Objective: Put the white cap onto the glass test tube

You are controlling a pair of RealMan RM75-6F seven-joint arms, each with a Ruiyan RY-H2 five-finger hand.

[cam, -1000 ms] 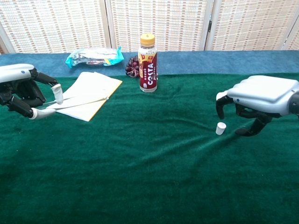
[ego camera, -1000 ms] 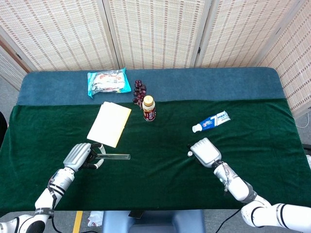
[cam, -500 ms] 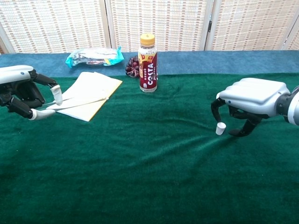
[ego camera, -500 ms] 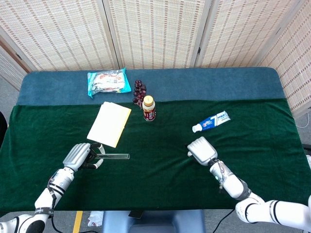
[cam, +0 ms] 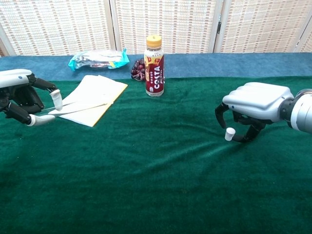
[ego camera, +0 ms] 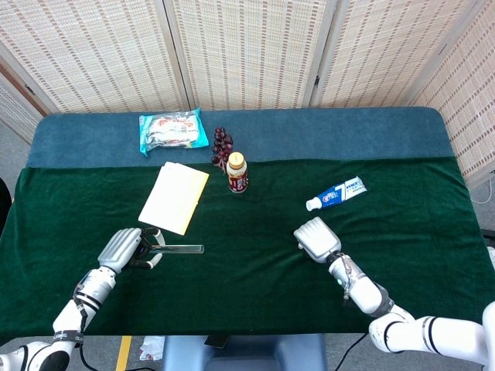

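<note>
Left hand (cam: 22, 100) grips the glass test tube (ego camera: 179, 249) at its left end, tube lying roughly level, just above the green table (cam: 146, 170), near the yellow notepad (ego camera: 175, 196). Right hand (cam: 253, 105) arches over the white cap (cam: 229, 134), fingers curled around it; can't tell if they're touching. Cap sits on the table, right of centre.

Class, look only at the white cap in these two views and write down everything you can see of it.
The white cap is a small, plain, opaque cylinder, plastic by its look. It sits on the green tablecloth, under the right hand, whose fingers curve down around it. Whether they touch it cannot be told. In the head view the hand hides it. It is far from the glass test tube, which the left hand holds.
</note>
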